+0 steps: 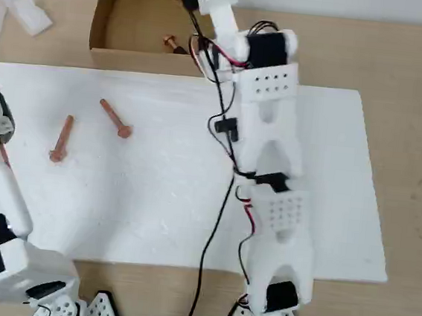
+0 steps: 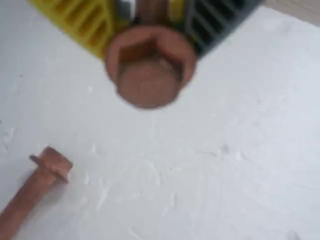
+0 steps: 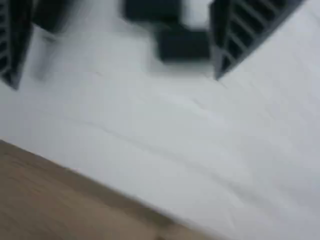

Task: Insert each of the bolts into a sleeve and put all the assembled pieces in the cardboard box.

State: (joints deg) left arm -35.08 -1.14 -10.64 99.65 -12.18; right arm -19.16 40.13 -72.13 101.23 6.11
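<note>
- Two bolts lie loose on the white foam sheet point(image 1: 155, 197) in the high view, a first bolt point(image 1: 62, 138) and a second bolt point(image 1: 115, 118). They are near each other without touching, and well apart from the right arm point(image 1: 273, 134).
- The left gripper point(image 2: 150, 12) pinches a held bolt point(image 2: 150, 70) by its shank between a yellow finger point(image 2: 85, 20) and a dark finger point(image 2: 215, 20). The hexagonal head sticks out past the fingertips, above the foam.
- Near the left gripper, and apart from the held bolt, a lying bolt point(image 2: 35, 185) rests flat on the foam. I cannot tell which of the two loose ones it is.
- The right gripper point(image 3: 116, 75) has its dark fingers spread wide with nothing between them. Foam lies under it, with the wooden table point(image 3: 60, 210) just past the foam's edge.
- The cardboard box point(image 1: 101, 20) stands just beyond the foam, and the right arm's far end is at its wall. A copper piece point(image 1: 170, 43) lies inside, close to that end; whether it wears a sleeve I cannot tell.
</note>
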